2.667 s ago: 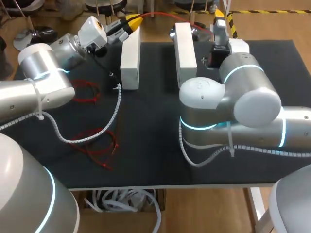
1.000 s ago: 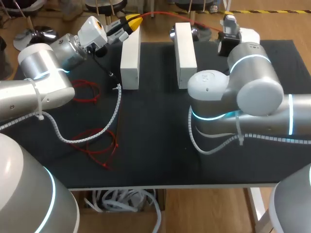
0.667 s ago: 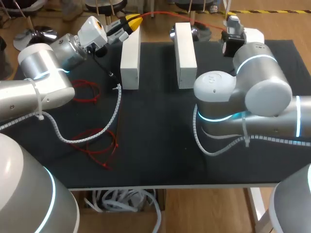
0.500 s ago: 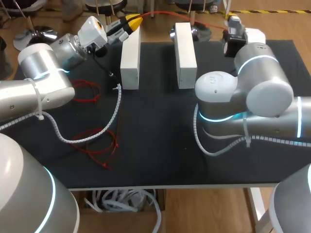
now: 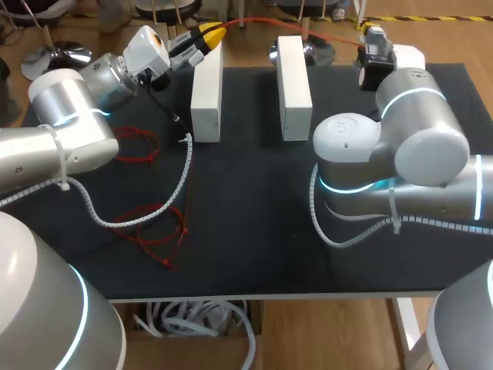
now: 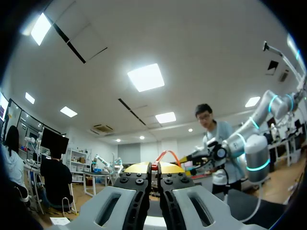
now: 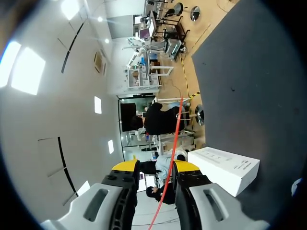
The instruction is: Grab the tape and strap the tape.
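On the black table (image 5: 246, 231), loose red ties (image 5: 154, 223) lie nearer than the left white block (image 5: 206, 92), off to its left. Just past that block's far end, the left gripper (image 6: 154, 167) is clenched on the orange tape (image 7: 176, 139). The tape stretches rightward beyond the second white block (image 5: 293, 85) to the right gripper (image 7: 157, 170), whose fingers stand apart around it.

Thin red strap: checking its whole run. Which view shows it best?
Head view: the thin red strap arcs from left gripper to right gripper. Left wrist view shows a short bit at its gripper; right wrist view, a longer stretch.
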Motion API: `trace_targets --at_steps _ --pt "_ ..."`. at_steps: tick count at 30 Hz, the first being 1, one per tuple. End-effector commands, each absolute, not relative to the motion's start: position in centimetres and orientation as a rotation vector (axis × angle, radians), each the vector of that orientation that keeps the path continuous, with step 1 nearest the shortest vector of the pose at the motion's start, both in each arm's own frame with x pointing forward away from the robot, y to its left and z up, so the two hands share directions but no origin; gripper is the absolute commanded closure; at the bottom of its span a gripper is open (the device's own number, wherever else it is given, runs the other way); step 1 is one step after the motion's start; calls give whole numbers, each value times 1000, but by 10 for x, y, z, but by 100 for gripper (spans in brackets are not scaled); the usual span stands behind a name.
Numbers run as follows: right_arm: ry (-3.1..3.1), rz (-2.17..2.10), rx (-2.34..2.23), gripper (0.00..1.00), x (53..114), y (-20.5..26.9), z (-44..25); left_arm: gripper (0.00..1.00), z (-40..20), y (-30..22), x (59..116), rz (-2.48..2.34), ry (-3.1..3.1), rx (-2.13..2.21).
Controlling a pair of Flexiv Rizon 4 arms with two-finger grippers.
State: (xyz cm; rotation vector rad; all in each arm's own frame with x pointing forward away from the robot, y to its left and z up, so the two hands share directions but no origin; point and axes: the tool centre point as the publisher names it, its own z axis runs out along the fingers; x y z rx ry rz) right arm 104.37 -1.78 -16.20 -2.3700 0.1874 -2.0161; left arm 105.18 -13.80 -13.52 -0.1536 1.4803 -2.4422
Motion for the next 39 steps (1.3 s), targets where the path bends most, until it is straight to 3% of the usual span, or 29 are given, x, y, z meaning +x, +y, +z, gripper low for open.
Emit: trace_targets --at_steps 1,31,33,34,35,39 --pt "174 -2004 -2374 71 1042 -21 -159 100 -136 -139 1052 -2443 1475 -153" --pt "159 -2003 -2386 81 1035 -19 -161 100 -136 -139 1052 -2443 1475 -153" --pt "159 -2004 -2388 86 1035 -19 -162 100 -136 -139 1052 -2443 1475 -153" --pt "158 -2005 -2389 97 1034 -19 -162 100 -136 -139 1052 -2443 1475 -153" --pt "157 -2007 -2389 100 1034 -19 -163 100 -136 -139 1052 -2443 1475 -153" --pt "146 -2006 -2404 100 1033 -19 -164 100 -136 -139 1052 -2443 1475 -153"
